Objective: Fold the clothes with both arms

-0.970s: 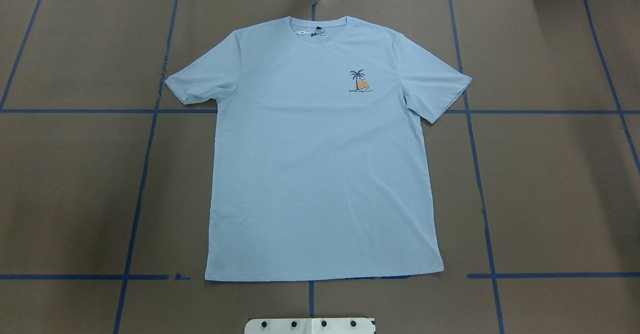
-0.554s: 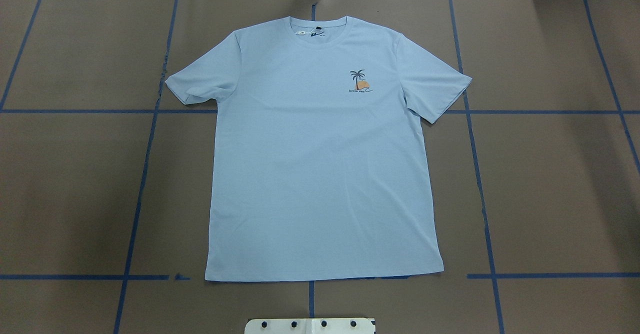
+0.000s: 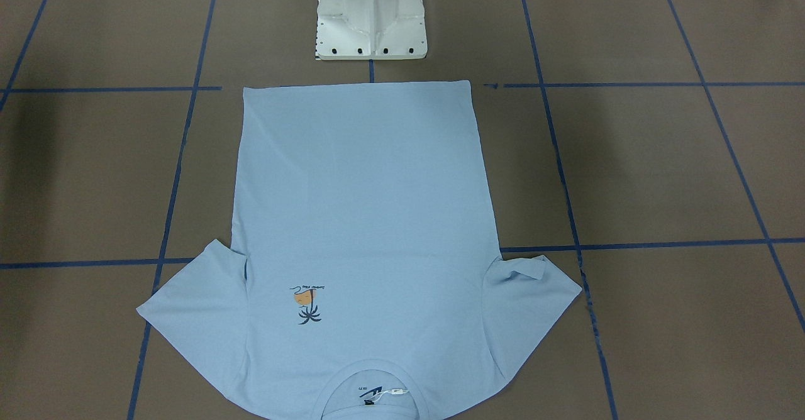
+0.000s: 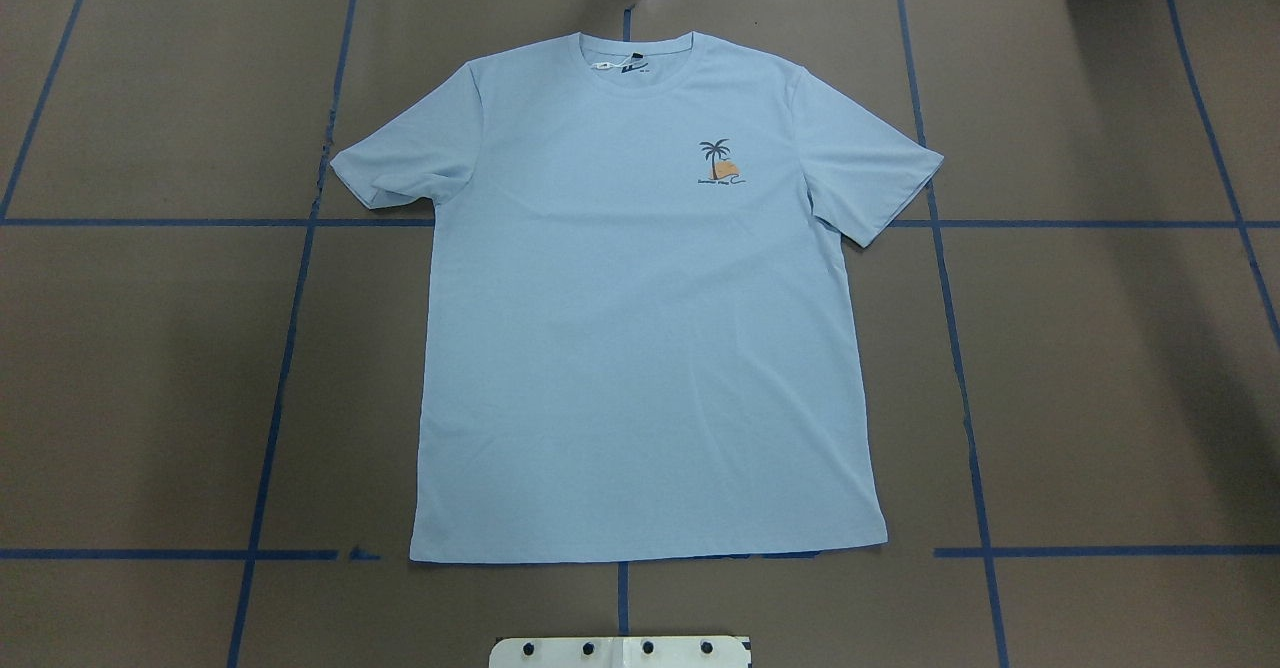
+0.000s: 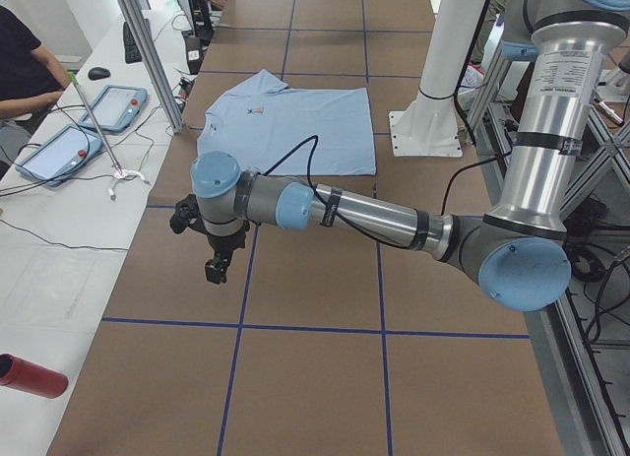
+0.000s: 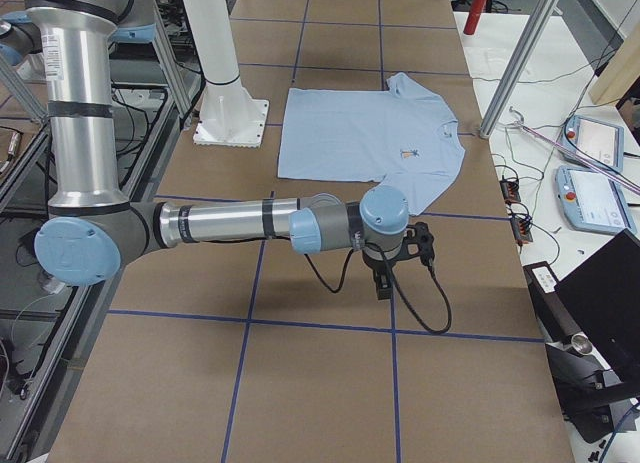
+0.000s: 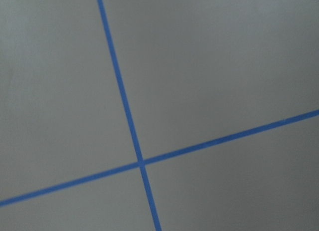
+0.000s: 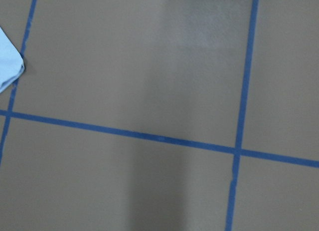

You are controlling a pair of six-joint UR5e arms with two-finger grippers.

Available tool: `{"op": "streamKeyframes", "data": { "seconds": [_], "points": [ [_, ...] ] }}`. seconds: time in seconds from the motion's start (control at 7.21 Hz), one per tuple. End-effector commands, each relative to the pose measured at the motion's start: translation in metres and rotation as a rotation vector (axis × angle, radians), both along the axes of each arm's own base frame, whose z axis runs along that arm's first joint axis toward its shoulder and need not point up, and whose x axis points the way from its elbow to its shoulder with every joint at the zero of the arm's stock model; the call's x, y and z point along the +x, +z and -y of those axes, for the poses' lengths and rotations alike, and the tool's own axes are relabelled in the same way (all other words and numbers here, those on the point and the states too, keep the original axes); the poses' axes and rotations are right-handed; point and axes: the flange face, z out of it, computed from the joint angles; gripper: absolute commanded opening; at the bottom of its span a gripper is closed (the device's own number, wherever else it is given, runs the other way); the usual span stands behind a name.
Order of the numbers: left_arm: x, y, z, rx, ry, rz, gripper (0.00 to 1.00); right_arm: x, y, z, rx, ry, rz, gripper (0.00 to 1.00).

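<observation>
The clothes are one light blue T-shirt lying flat and face up on the brown table, neck toward the far edge, hem near the robot base. Its palm-tree print and white neck tag show. In the front-facing view the T-shirt is spread the same way, both sleeves out. The left gripper hangs over bare table well off the shirt's left side; whether it is open or shut I cannot tell. The right gripper hovers over bare table beyond the right sleeve; its state I cannot tell. A sleeve tip shows in the right wrist view.
Blue tape lines grid the table. The white pedestal base stands just behind the hem. A person sits by a side bench with tablets. A red cylinder lies on that bench. Metal posts rise at the table's far edge.
</observation>
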Motion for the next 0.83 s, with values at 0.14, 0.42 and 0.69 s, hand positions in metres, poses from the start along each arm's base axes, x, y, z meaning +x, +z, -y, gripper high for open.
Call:
{"op": "streamKeyframes", "data": {
  "seconds": [0.14,0.42,0.69],
  "points": [
    [0.018,-0.03,0.018,0.088,-0.022,-0.028,1.0,-0.126,-0.051,0.074,-0.038,0.016,-0.011,1.0],
    [0.059,-0.034,0.02,0.084,0.002,-0.049,1.0,-0.186,-0.085,0.09,-0.025,0.035,-0.043,1.0],
    [0.072,-0.029,0.019,0.09,0.014,-0.051,1.0,-0.232,-0.07,0.092,0.002,0.06,-0.036,1.0]
  ]
}}
